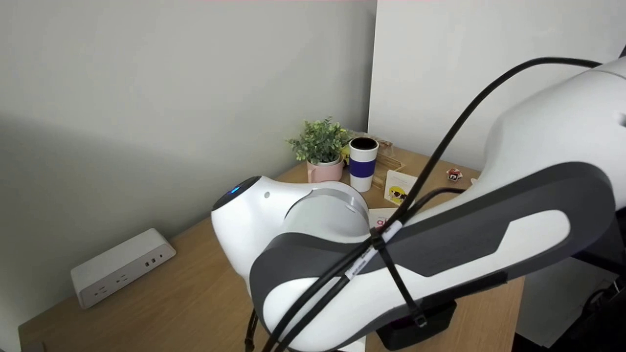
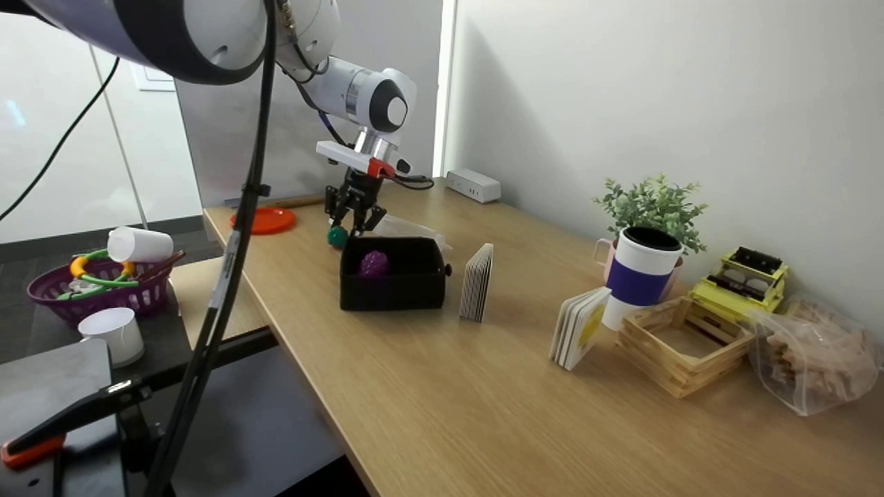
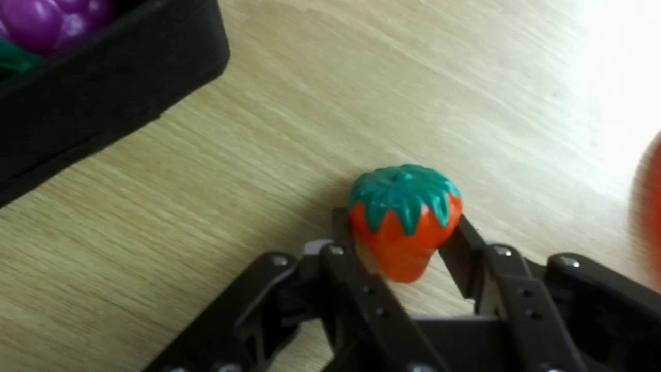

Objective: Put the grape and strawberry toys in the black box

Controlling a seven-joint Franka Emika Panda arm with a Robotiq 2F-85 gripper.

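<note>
Likely the last grasp, with placing to come

In an exterior view the surface [image 2: 442,393] carries the black box [image 2: 394,293] toward its far edge. The gripper [image 3: 402,223] is closed on one toy. The grape [image 2: 374,264] lies inside the box, so half looks done. The strawberry [image 3: 405,227], gripped outside the box near its corner, next calls for lifting over the rim and letting go inside.

Orange-red strawberry [image 3: 405,227] (green-capped), black box [image 2: 392,294], purple grape [image 3: 49,23] perhaps green-leaved
</note>
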